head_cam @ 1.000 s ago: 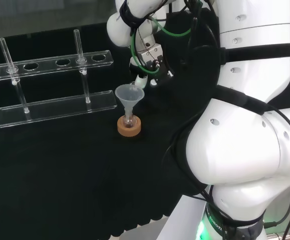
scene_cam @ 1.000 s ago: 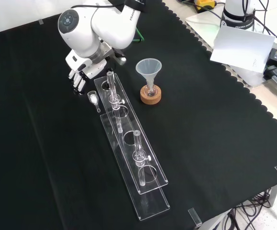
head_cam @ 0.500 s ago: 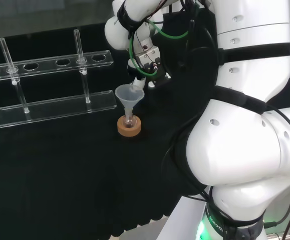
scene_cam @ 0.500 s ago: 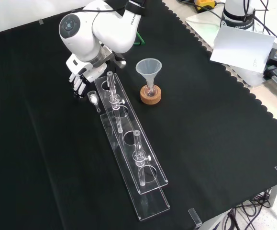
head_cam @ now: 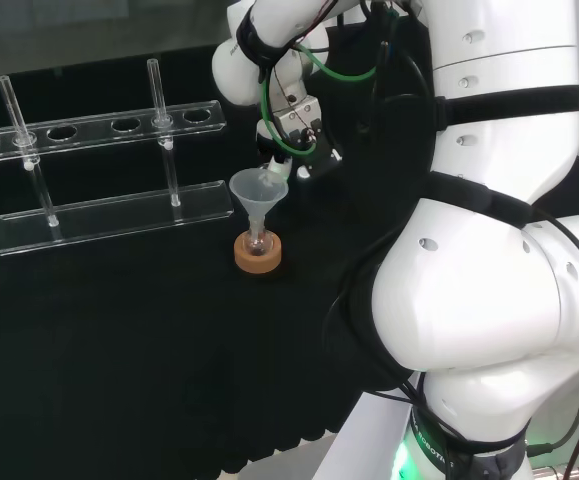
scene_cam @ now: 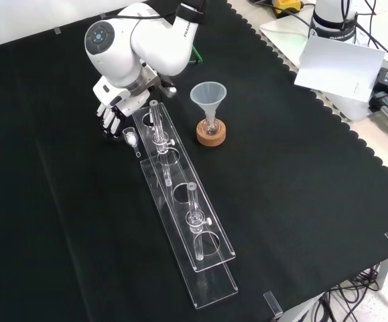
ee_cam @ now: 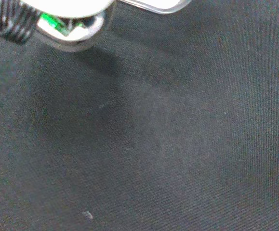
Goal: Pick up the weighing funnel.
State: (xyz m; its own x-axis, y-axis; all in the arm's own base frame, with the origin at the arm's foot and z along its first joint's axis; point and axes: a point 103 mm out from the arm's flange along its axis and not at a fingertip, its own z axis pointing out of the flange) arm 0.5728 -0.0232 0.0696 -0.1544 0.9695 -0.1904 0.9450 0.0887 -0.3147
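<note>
- Front view: the hand (scene_cam: 113,111) hangs below the white arm link (scene_cam: 137,47), its fingers pointing down at the cloth (scene_cam: 59,201), straight to relaxed and close together, gripping nothing.
- The weighing funnel (scene_cam: 131,138) lies on the cloth just right of the fingertips, apart from them, with its stem pointing toward the viewer.
- It lies in a narrow strip between the hand and the long left edge of the clear rack (scene_cam: 183,218), just beside that edge.
- 2 tubes stand upright in the rack, and the farther tube (scene_cam: 157,124) is near the hand.
- The funnel (scene_cam: 208,96) stands in its flask on a cork ring (scene_cam: 211,133), right of the rack and well apart from the hand.
- Broad open cloth runs left of the hand, and its scalloped edge lies far right.
- Wrist view: cloth weave fills the space below a blurred part of the hand.
</note>
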